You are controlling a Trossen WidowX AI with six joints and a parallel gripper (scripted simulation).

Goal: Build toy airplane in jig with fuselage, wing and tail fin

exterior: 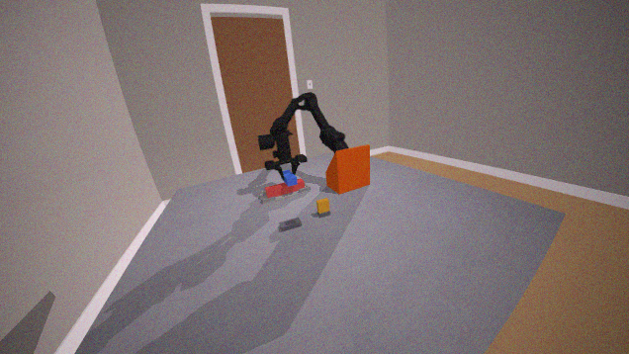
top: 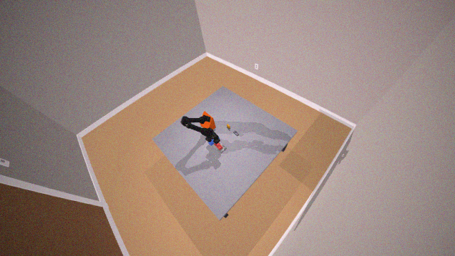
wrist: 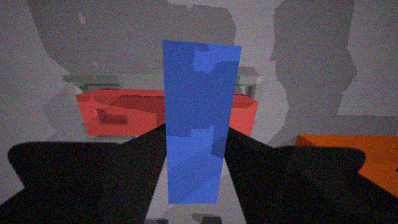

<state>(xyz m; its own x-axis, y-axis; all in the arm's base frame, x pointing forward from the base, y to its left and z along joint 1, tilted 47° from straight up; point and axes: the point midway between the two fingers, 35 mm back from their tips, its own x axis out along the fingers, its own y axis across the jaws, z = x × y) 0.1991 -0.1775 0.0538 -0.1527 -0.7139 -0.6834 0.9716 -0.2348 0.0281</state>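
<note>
The blue wing (top: 211,143) (exterior: 290,179) (wrist: 197,100) lies crosswise over the red fuselage (top: 218,146) (exterior: 275,190) (wrist: 145,122). My gripper (top: 213,141) (exterior: 290,174) (wrist: 195,127) is shut on the wing near its middle. The fuselage lies lengthwise in the grey cradle (exterior: 265,200) (wrist: 142,80). A socket shows uncovered near its left end in the wrist view. The wing hides the fuselage's middle, so I cannot tell whether the wing's tab is in its socket. The yellow tail fin (top: 228,126) (exterior: 322,206) stands upright apart from the fuselage.
A small dark grey block (top: 236,133) (exterior: 290,224) lies near the tail fin. The orange block (top: 208,123) (exterior: 354,169) (wrist: 345,150) stands by the arm's base, to the right of the cradle in the exterior view and the wrist view. Arm shadows cross the grey table top (top: 229,186) (exterior: 420,257).
</note>
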